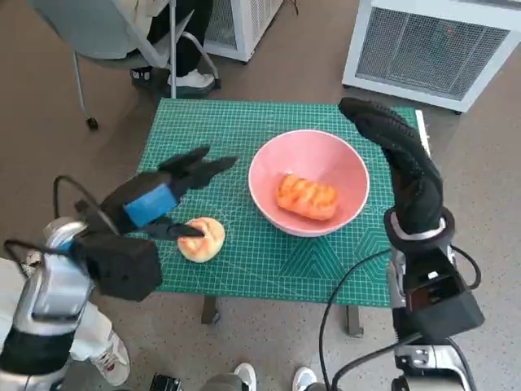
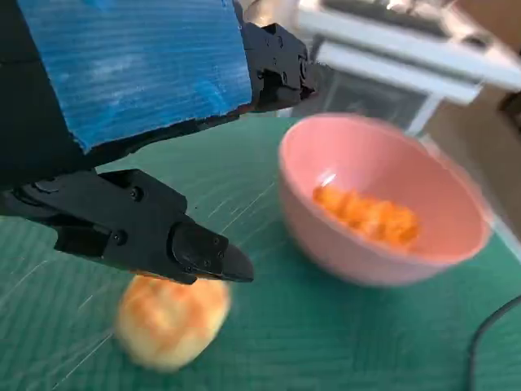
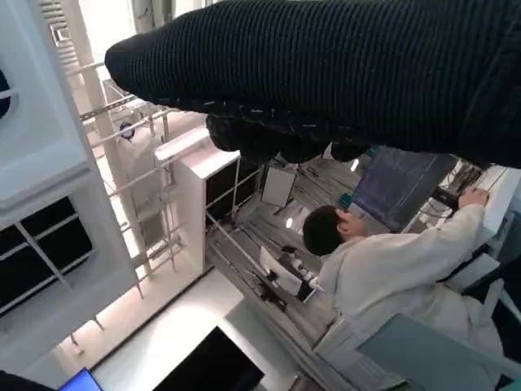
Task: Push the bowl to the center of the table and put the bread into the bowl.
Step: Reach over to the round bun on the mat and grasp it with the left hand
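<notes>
While the pink bowl (image 1: 308,181) sits near the middle of the green tabletop (image 1: 244,122) with one orange-glazed piece of bread (image 1: 307,196) already inside it, a second, paler round bun (image 1: 201,239) lies on the mat just beside the bowl, on your left-hand side. That bun appears to be the step in hand.

Your left hand (image 1: 159,198) hovers over the bun with its fingers (image 2: 195,248) spread and released, grasping nothing. In the left wrist view one black fingertip overlaps the bun's top edge; I cannot tell whether it touches.

Your right hand (image 1: 399,155) is raised beside the far rim of the bowl, fingers extended and holding nothing. Its own camera looks away from the table and shows only the room and a seated person.

Recommendations, as judgement only:
- Lower the left hand so the fingers straddle the bun on both sides rather than pressing down on its crown; it looks soft and would likely squash or roll.
- Close gently, lift clear of the rim, then carry across to the bowl.
- Release over the free side of the bowl, not on top of the bread already there.
- Keep the right hand off the rim so the bowl is not nudged.
</notes>
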